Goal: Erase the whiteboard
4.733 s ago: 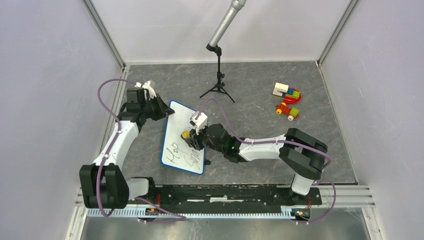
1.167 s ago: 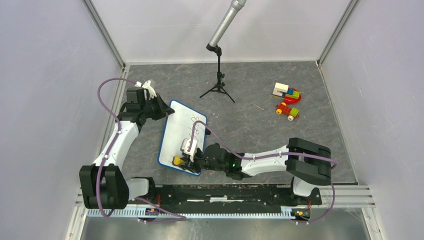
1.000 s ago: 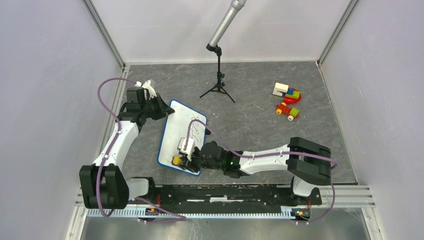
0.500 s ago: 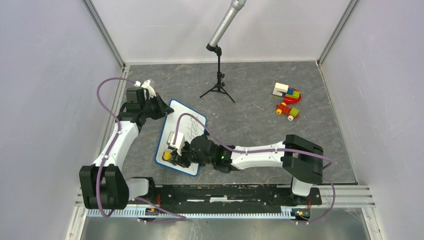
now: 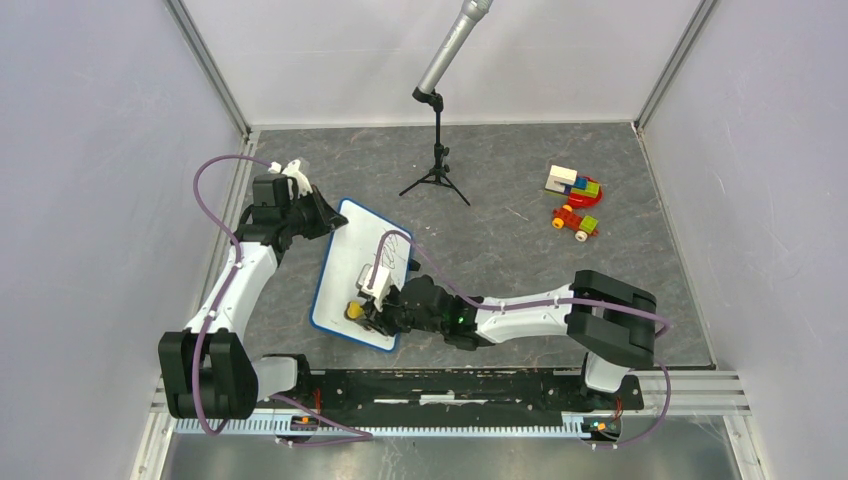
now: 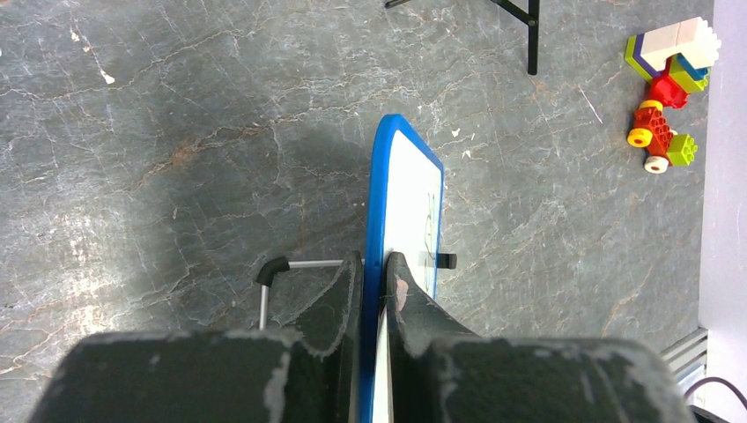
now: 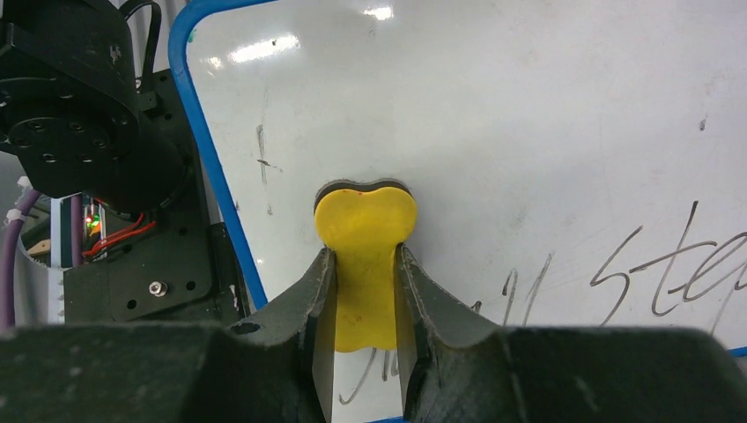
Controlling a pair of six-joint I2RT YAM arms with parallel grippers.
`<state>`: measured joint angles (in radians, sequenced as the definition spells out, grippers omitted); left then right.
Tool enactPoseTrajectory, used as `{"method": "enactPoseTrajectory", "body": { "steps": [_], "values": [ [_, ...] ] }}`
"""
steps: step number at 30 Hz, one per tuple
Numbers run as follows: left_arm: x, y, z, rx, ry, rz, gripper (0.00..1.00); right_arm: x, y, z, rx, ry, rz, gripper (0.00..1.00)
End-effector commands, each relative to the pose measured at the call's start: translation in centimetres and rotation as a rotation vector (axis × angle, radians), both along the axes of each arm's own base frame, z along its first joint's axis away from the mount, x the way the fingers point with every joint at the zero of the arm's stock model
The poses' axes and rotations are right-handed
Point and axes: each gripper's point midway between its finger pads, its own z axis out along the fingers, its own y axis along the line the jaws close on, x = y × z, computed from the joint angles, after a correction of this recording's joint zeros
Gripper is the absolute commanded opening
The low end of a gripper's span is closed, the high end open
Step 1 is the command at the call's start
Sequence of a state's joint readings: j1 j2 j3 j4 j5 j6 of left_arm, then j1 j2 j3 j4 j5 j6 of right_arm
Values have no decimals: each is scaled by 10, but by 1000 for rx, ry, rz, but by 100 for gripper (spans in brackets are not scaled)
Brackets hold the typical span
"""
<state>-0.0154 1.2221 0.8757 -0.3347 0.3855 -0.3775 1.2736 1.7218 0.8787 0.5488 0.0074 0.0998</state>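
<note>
Since half a second earlier, the right gripper (image 5: 357, 309) had slid rightward from the left rim, over the near end of the whiteboard (image 5: 352, 262). That single board lay left of centre, its long axis running near to far and its far end leaning right. Writing remained on its far right part. The right jaws gripped one yellow eraser (image 7: 364, 216), which was pressed to the board. The left gripper (image 6: 374, 264) was clamped on the far left rim. Bare table (image 5: 520, 250) stretched right towards two toys, a block stack (image 5: 572, 182) and a toy car (image 5: 575, 222). One tripod (image 5: 437, 170) stood beyond.
</note>
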Motion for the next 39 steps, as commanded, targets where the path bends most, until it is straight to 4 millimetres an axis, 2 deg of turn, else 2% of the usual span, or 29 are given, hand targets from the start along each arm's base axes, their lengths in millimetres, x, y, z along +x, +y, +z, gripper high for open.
{"method": "enactPoseTrajectory", "body": {
  "steps": [1,6,8,11,15,19,21,23,25,27,32,36,39],
  "values": [
    [-8,5,-11,30,47,51,2,4,-2,-13,-114,-12,-15,16],
    [-7,7,-10,31,49,71,2,-8,42,26,-50,-47,62,16],
    [-7,7,-10,28,49,74,2,-8,54,35,-40,-56,71,16],
    [-7,7,-11,25,54,74,2,-7,56,34,-38,-61,70,16],
    [-7,8,-13,27,60,81,2,-10,36,8,-93,-33,54,16],
    [-6,7,-13,26,63,78,2,-11,-5,-26,-158,-11,-5,16],
    [-7,7,-12,28,61,78,2,-9,-19,-33,-185,-17,-36,16],
    [-7,8,-12,32,56,79,2,-3,-23,-32,-201,-36,-63,16],
    [-8,9,-13,46,52,84,2,-2,-11,-18,-202,-63,-55,16],
    [-9,11,-14,62,53,84,2,-4,11,8,-172,-100,-39,16],
    [-7,12,-10,65,44,98,2,-10,56,45,-116,-123,49,16],
    [-7,14,-11,74,42,108,2,-16,61,54,-91,-130,61,16],
    [-7,14,-11,72,43,108,2,-25,54,44,-94,-115,72,16]
  ]
}}
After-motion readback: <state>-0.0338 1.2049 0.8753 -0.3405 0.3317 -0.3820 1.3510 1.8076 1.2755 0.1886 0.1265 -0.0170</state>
